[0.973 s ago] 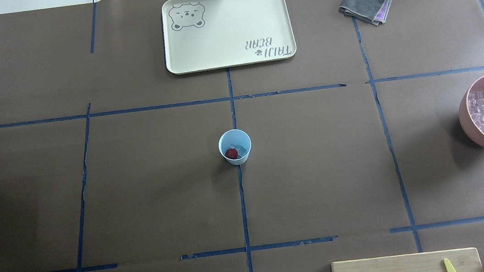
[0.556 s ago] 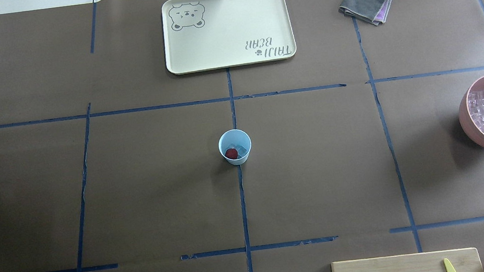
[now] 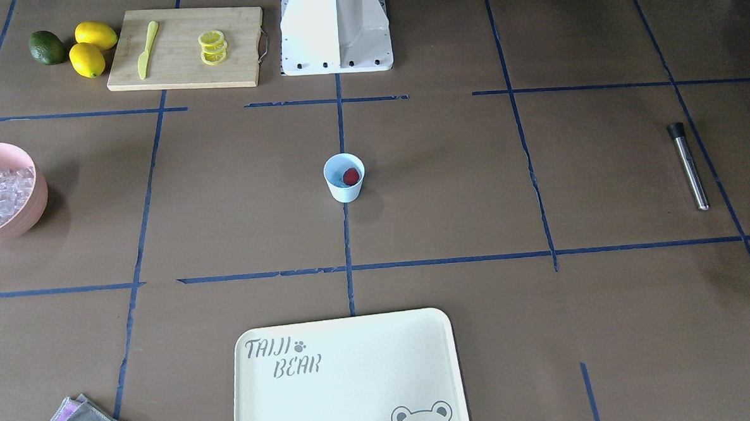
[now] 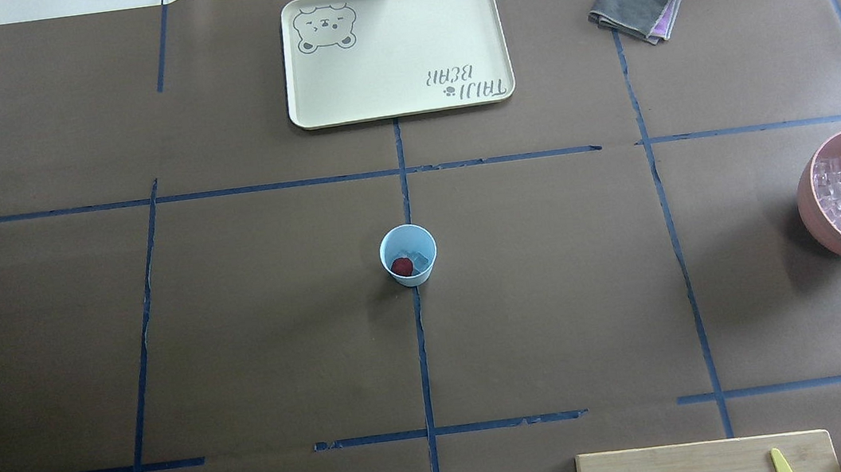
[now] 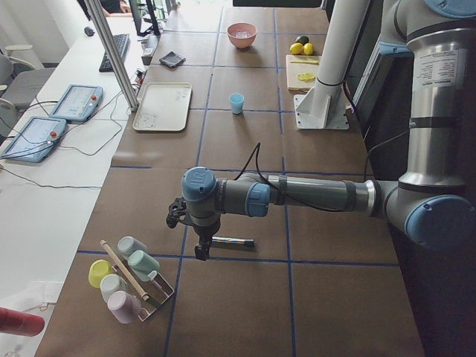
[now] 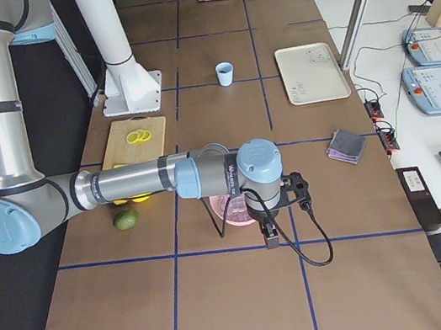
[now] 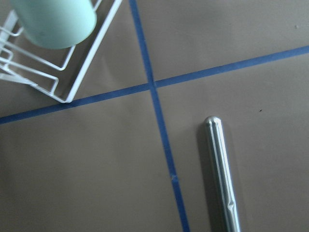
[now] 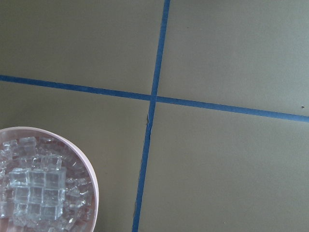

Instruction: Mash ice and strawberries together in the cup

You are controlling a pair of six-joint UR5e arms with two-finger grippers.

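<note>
The cup (image 4: 392, 241) at the middle of the worktop (image 4: 559, 315) holds the strawberry (image 4: 402, 267) and ice (image 4: 416, 256), so fetching the muddler (image 7: 222, 174) seems in hand; the left claw (image 5: 201, 251) near it and the right claw (image 6: 272, 237) give no telling of their spread, and the left must next descend and grip it

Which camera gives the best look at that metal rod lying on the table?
The front-facing view: the whole metal rod shows, black cap included. Overhead catches only its tip at the left edge; the left wrist camera shows one rounded end close up; the side views show it small.
</note>
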